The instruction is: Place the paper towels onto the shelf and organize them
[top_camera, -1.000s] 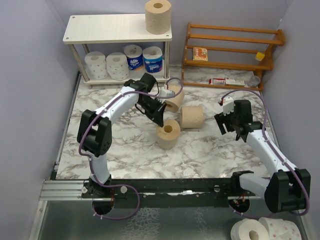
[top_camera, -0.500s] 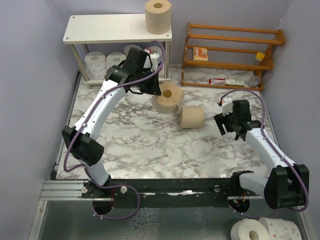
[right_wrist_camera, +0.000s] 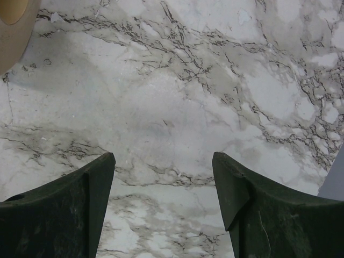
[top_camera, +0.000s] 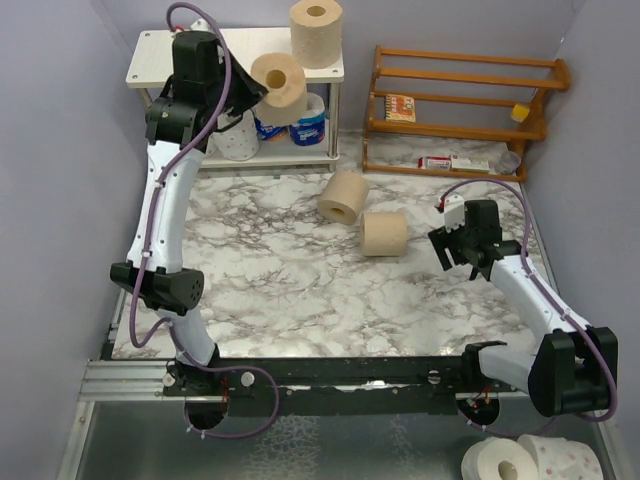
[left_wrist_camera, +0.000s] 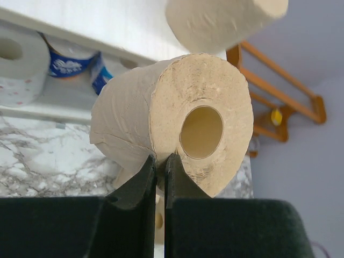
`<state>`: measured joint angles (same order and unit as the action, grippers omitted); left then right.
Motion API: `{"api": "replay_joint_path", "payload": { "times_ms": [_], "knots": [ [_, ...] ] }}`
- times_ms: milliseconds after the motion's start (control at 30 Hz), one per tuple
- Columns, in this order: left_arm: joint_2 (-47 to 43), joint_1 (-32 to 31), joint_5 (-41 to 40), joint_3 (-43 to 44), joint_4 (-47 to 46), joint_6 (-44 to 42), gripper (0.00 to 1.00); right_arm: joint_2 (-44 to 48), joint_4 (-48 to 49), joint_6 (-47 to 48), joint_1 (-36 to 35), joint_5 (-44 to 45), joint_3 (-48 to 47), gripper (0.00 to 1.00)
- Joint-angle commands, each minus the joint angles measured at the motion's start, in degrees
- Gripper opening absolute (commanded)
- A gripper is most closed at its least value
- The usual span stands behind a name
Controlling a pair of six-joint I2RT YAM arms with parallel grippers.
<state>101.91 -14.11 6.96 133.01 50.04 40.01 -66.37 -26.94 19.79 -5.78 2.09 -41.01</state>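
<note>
Left gripper clamped on one tan roll, raised beside white two-tier shelf, right gripper spread open over marble table, second tan roll on top board, two tan rolls on the table, two blue-wrapped rolls on lower board.

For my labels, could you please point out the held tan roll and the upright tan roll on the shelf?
held tan roll [left_wrist_camera: 164,107], left wrist view, end face beside core.
upright tan roll [top_camera: 316,48], top external view, side wall.

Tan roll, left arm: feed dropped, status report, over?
Left fingers shut on the tan roll, held high beside the shelf. Right fingers open over bare marble. Second tan roll already stands on top.
</note>
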Motion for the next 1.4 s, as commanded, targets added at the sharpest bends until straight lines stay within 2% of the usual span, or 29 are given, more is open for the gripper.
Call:
{"api": "replay_joint_path", "payload": {
  "times_ms": [0, 233, 333, 500, 733, 1000, 1367],
  "knots": [
    [1.8, 3.5, -12.0, 7.4, -3.7, 8.2, 0.0, -0.3, 1.7, 0.2, 0.1, 1.3, -0.1, 0.74],
    [4.6, 4.5, -30.3, 20.7, -5.3, 5.4, 0.0, -1.5, 1.8, 0.4, 0.1, 1.0, 0.2, 0.74],
    [5.3, 6.1, -37.6, 21.7, -6.8, 5.3, 0.0, -1.6, 1.9, 0.5, 0.1, 0.8, 0.4, 0.74],
    [6.2, 8.4, -43.3, 20.4, -9.8, 5.9, 0.0, -2.3, 2.0, 0.7, 0.1, 0.6, 0.8, 0.74],
    [8.2, 12.4, -42.4, 17.2, -17.5, 3.8, 0.0, -2.7, 2.1, 0.6, 0.1, 0.7, 0.9, 0.74],
    [11.2, 18.3, -37.9, 13.2, -22.7, 10.6, 0.0, -2.9, 2.0, 0.6, 0.1, 0.9, 0.8, 0.74],
    [13.7, 20.0, -35.5, 11.6, -25.4, 12.8, 0.0, -3.6, 1.9, 0.6, 0.1, 0.8, 0.7, 0.74]
  ]
}}
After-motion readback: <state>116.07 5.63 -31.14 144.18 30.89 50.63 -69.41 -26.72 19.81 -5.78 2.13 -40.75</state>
